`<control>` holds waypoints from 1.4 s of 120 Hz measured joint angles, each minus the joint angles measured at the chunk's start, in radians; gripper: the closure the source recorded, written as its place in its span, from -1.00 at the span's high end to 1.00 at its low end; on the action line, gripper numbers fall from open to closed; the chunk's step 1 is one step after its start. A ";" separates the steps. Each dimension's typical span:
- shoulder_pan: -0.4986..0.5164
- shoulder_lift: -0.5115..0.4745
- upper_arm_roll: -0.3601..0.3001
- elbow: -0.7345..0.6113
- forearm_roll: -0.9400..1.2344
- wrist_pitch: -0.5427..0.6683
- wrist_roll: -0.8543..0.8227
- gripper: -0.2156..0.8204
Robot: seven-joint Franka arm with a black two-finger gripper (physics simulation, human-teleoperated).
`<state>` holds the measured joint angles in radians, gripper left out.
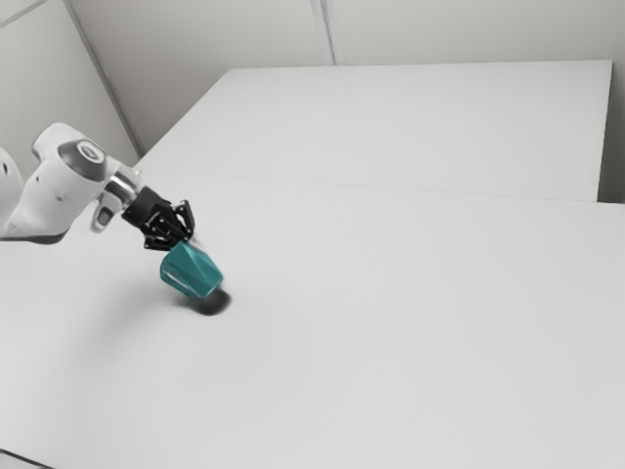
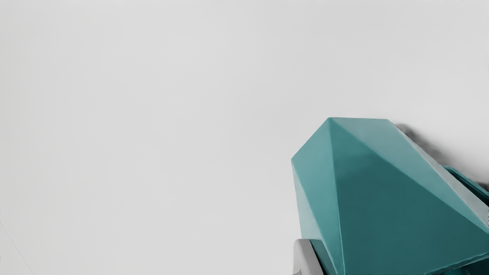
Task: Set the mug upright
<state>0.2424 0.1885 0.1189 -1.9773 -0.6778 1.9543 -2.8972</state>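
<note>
In the exterior view my gripper (image 1: 182, 241) reaches down from the upper left and is shut on the teal mug (image 1: 191, 271) at its upper end. The faceted mug is tilted, its lower end slanting toward the exterior view's right, above a dark shadow. In the wrist view the gripper (image 2: 382, 261) has one grey fingertip (image 2: 305, 258) against the side of the mug (image 2: 382, 191); the mug hides the other. Part of the handle (image 2: 464, 181) shows past the mug's far side, and a bit of rim near the hand. Contact with the table cannot be made out.
A broad white table surface (image 1: 391, 322) lies around the mug. Behind it stands a pale raised panel or surface (image 1: 410, 127), with walls beyond. A dark cable (image 1: 24, 458) runs at the exterior view's lower left.
</note>
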 joint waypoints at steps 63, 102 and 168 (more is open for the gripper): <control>-0.230 -0.183 -0.096 -0.173 0.631 0.339 0.000 -0.93; -0.317 -0.203 -0.144 -0.263 0.712 0.492 0.000 -0.93; -0.171 -0.111 -0.149 -0.277 0.720 0.596 0.000 -0.93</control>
<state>0.0712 0.0779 -0.0301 -2.2539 0.0421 2.5506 -2.8969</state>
